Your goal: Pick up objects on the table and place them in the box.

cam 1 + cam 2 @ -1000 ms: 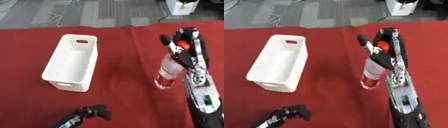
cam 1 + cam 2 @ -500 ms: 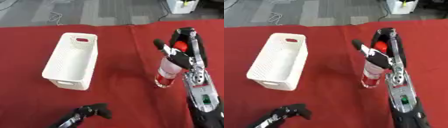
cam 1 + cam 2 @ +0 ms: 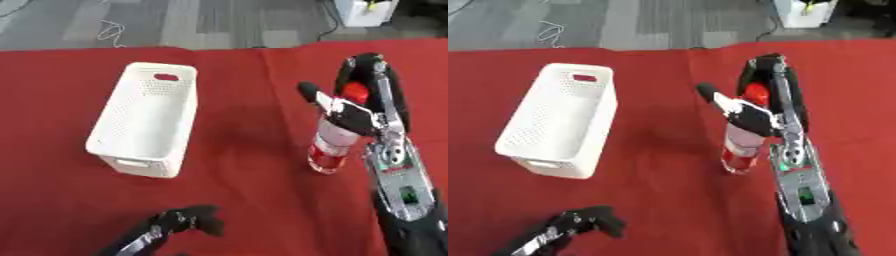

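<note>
Surface [image 3: 245,170]: red cloth across the whole near field, far edge running along grey carpet floor [image 3: 192,22] at the top. Wide bare red between the box and the bottle, more bare red in front of both.

Box [image 3: 144,125]: white perforated plastic bin, long axis running away from the camera and slightly askew, slot handle visible in the far end wall and another in the near one. Nothing visible inside. Sits left of centre, well apart from the bottle.

Right arm [image 3: 398,190] comes up from the lower right corner, black and silver, with a small green light on the forearm. Right hand [image 3: 354,112] is at the bottle's upper part, fingers and thumb wrapped about the neck and shoulder, one dark finger sticking out to the left.

Bottle [image 3: 331,147]: clear plastic, upright, base on the cloth, red cap [image 3: 354,91] just showing above the hand, red-and-white label band low on the body. Label text can't be read, brand unknown.

Left hand [image 3: 188,222]: low near the bottom edge left of centre, black, fingers curled in, holding nothing, well short of the box.

White cabinet-like thing [image 3: 367,10] stands on the floor beyond the far edge at the upper right, with something yellow-green on top.
</note>
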